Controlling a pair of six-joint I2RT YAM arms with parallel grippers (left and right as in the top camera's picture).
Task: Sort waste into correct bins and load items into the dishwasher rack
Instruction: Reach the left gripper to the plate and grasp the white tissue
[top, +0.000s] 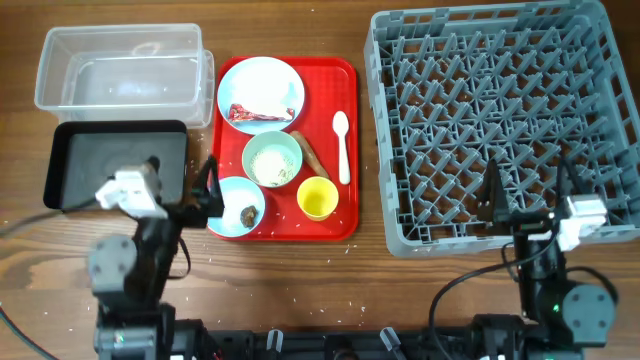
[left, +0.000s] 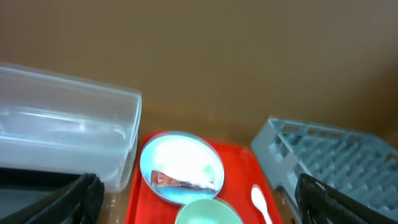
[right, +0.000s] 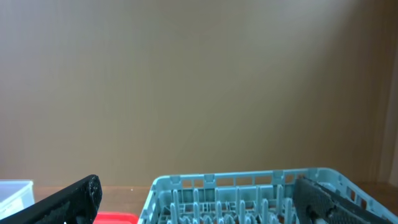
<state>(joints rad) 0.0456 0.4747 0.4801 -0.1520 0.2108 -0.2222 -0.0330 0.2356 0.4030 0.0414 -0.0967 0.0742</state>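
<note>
On the red serving tray, a pale blue plate (top: 262, 88) holds the red wrapper (top: 258, 114); both show in the left wrist view, plate (left: 180, 163) and wrapper (left: 177, 182). A mint bowl (top: 272, 158) holds white crumbs, with a brown stick (top: 310, 155) beside it. A second bowl (top: 240, 207) holds a brown lump (top: 246, 213). The yellow cup (top: 317, 198) and white spoon (top: 342, 145) lie on the tray. I cannot pick out the tissue. My left gripper (top: 181, 170) is open and empty by the black tray (top: 100, 165). My right gripper (top: 528, 195) is open and empty over the front edge of the grey rack (top: 500, 90).
The clear tub (top: 120, 65) stands behind the black tray at the far left. The red serving tray (top: 345, 225) lies between the bins and the rack. White crumbs are scattered on the wood between the red tray and the black tray. Cables trail from both arms near the front edge.
</note>
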